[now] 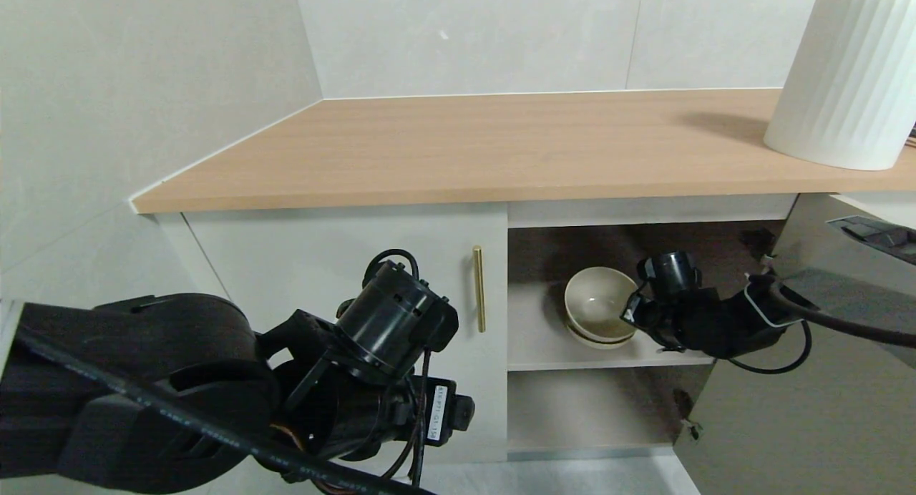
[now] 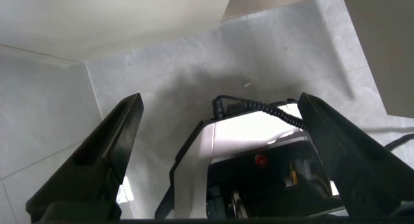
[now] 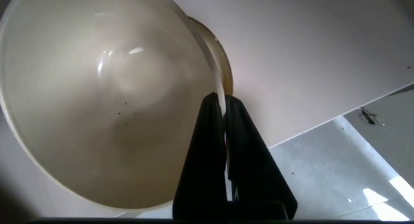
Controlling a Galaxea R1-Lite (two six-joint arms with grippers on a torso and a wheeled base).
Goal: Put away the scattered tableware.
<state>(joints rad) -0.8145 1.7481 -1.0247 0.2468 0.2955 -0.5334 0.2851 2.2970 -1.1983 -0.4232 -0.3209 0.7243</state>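
Bowl (image 1: 597, 302) atop second bowl (image 1: 600, 339) on shelf (image 1: 537, 348), right hand (image 3: 224, 117) pinching rim; left hand (image 2: 220, 107) spread; door (image 1: 809, 388) open.

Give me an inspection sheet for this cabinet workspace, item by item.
Surface: wooden countertop above the cabinet; upper shelf inside.
Job's things: top bowl, tilted, on a lower bowl on the upper shelf.
Clutter: white ribbed cylinder at the countertop's right end.
Pincers: right pincer shut on the top bowl's rim; left pincer open, empty, aimed at the floor.
Cables: black cable loops under the right arm.
Surroundings: open door on the right; closed door with gold handle; tiled wall.
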